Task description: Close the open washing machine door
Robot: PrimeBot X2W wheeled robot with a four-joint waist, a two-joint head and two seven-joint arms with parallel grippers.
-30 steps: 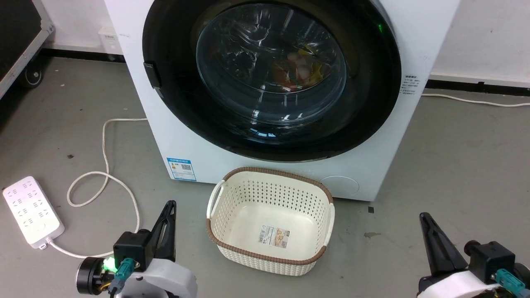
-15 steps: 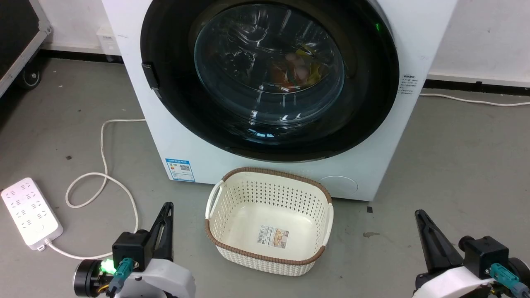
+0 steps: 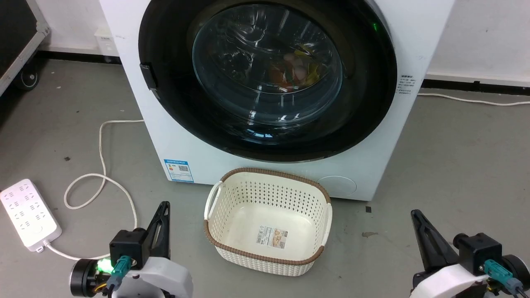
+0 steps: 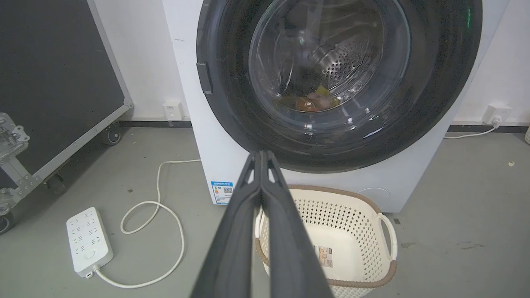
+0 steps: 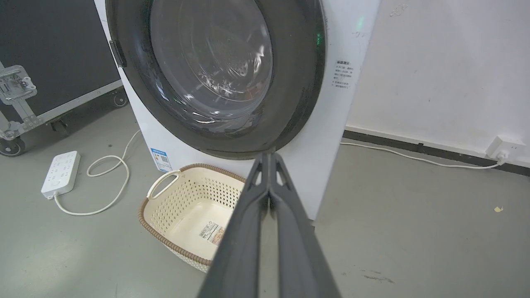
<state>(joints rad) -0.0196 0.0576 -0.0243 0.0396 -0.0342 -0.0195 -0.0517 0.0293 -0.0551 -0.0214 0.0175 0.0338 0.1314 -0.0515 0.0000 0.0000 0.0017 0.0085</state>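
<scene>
The black-rimmed washing machine door (image 3: 265, 78) is sitting flush on the washing machine (image 3: 178, 136); the left gripper (image 3: 165, 204) and right gripper (image 3: 414, 212) are clenching nothing.

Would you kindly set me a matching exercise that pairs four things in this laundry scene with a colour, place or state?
Things:
1. washing machine door
2. basket
3. power strip
4. left gripper

Descriptions:
A. white, lying at the far left of the head view
B. fingers pressed together
C. glossy black rim around clear glass
D. cream with a brown rim, just in front of the washing machine

Pairs: 1-C, 2-D, 3-A, 4-B
</scene>
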